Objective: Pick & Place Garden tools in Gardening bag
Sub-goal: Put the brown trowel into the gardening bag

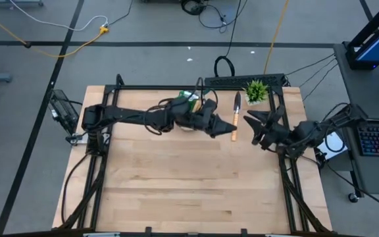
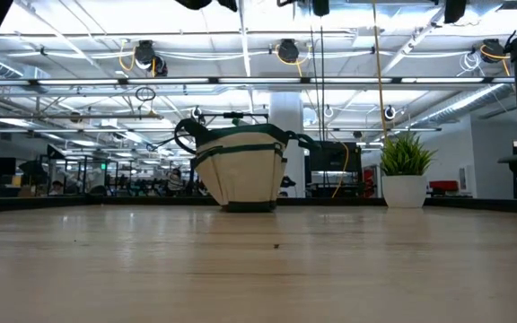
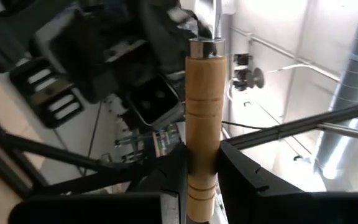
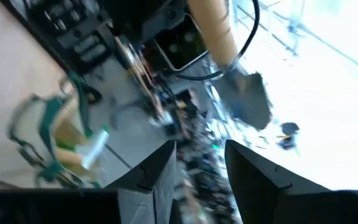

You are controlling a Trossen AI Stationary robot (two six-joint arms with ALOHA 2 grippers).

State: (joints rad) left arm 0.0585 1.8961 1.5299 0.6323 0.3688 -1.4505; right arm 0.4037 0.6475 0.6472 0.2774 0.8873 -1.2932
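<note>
My left gripper [image 1: 227, 128] is over the middle of the table's far half, shut on a wooden-handled silver trowel [image 1: 236, 113]. The trowel's blade [image 1: 237, 100] points toward the far edge. The beige gardening bag [image 2: 240, 170] with its dark green band stands on the table's far part. In the high view my left arm half covers the gardening bag [image 1: 188, 102]. My right gripper [image 1: 255, 127] is open and empty just right of the trowel. Its wrist view shows the trowel's blade [image 4: 250, 93] ahead of its fingers and the bag [image 4: 55, 137] beyond. My left gripper pinches the trowel's wooden handle [image 3: 202, 134] between its two fingers, near the handle's free end. The fingers come from the table's left and lie across the handle. The trowel is lifted clear of the table, its metal neck [image 3: 207, 22] away from the fingers.
A small potted green plant [image 1: 256, 90] in a white pot stands at the far right, also in the low view [image 2: 405, 170]. Something green and white [image 4: 95, 146] sticks out of the bag's top. The near half of the wooden table [image 1: 189, 191] is bare wood.
</note>
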